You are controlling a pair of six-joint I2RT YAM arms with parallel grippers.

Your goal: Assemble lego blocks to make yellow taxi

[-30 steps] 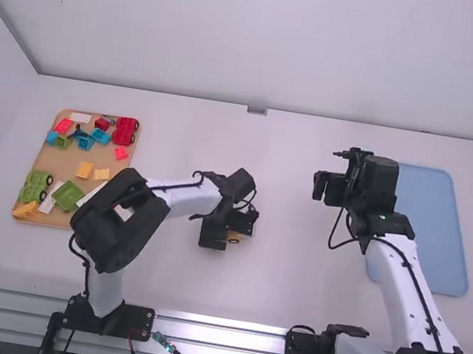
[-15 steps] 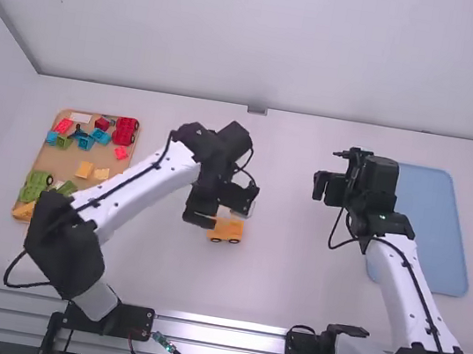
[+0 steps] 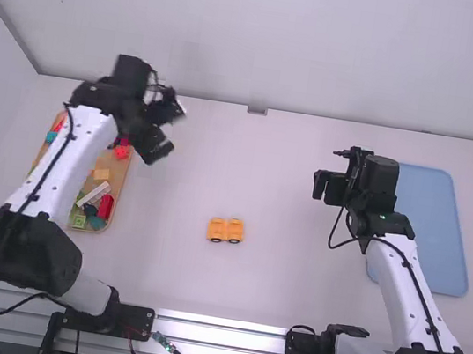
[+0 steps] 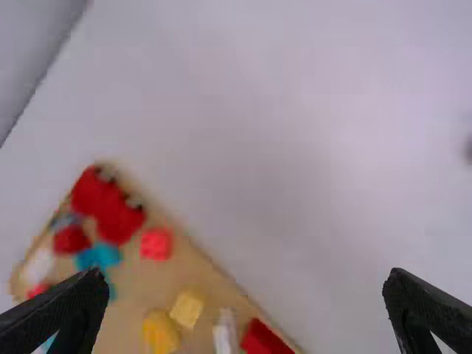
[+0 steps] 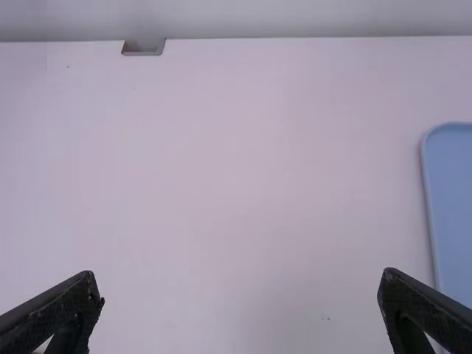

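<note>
Yellow taxi (image 3: pixel 226 231): one, two wheels (image 3: pixel 215 240) showing; blue tray (image 3: pixel 432 224): one.

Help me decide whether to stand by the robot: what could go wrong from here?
The yellow car sits on its wheels with nothing holding it, so it may roll or tip if a block is pressed on off-centre. On the brown board, the blocks lie close together, so the open left tool might knock neighbours aside or pick the wrong one.
</note>
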